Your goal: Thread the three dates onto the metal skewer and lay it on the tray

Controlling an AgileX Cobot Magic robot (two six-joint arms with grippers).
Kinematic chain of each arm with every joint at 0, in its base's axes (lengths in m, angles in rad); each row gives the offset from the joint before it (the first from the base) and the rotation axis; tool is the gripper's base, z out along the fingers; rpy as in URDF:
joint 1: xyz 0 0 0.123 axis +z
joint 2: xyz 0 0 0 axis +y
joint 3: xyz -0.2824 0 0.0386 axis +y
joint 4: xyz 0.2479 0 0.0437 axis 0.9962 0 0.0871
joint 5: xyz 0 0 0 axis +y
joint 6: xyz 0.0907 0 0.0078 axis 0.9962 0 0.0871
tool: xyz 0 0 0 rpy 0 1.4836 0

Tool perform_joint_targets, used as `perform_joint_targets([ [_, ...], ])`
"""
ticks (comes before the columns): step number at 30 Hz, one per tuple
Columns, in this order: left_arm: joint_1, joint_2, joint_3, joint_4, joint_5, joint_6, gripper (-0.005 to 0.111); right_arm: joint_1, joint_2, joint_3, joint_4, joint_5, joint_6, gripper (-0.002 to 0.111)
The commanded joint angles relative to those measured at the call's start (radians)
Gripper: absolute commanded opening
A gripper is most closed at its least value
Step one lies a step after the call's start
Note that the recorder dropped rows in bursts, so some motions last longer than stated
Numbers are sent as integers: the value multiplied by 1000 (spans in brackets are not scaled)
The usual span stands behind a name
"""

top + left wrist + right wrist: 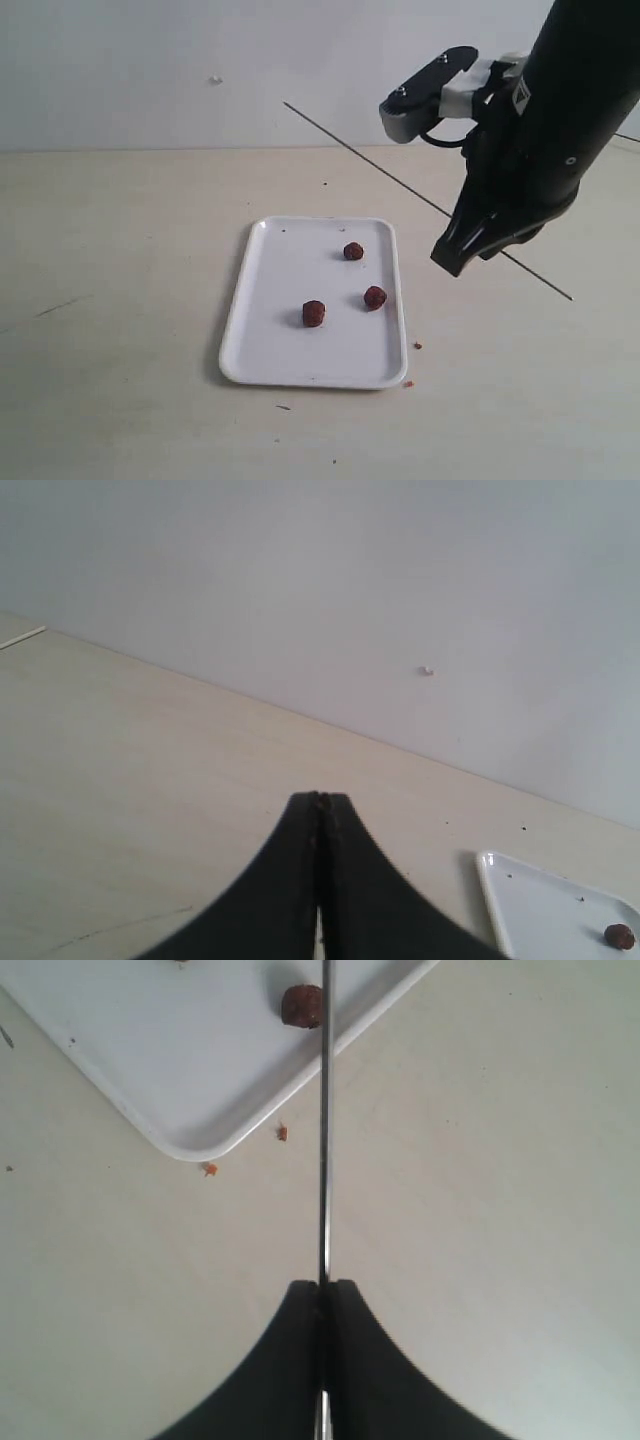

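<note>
My right gripper pinches the metal skewer, jutting ahead toward the tray where the three dates lie loose; my left gripper is closed on nothing.

Right gripper clamps metal skewer tilted above table, beside tray; three dates loose on tray.

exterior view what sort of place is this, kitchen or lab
Likely a robot lab bench, not a kitchen: a plain table against a blank wall, a tray of dates, and the right gripper holding a skewer.
</note>
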Motion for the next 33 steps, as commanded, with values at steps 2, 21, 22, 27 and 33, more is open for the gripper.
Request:
perform_joint_targets([
  [2, -8, -7, 0, 1, 0, 0, 0, -4, -11, 15, -12, -68, 42, 0],
  [21, -8, -7, 0, -126, -174, -119, 0, -76, -11, 15, -34, -112, 56, 0],
  [22, -8, -7, 0, -129, -208, -119, 0, -95, -9, 14, -28, -127, 56, 0],
  [27, -8, 19, -103, -116, -297, -192, 0, -210, -5, 14, 24, -182, 47, 0],
  [33, -8, 291, -431, 54, -197, -171, 0, -247, -2, -53, 76, -113, 29, 0],
])
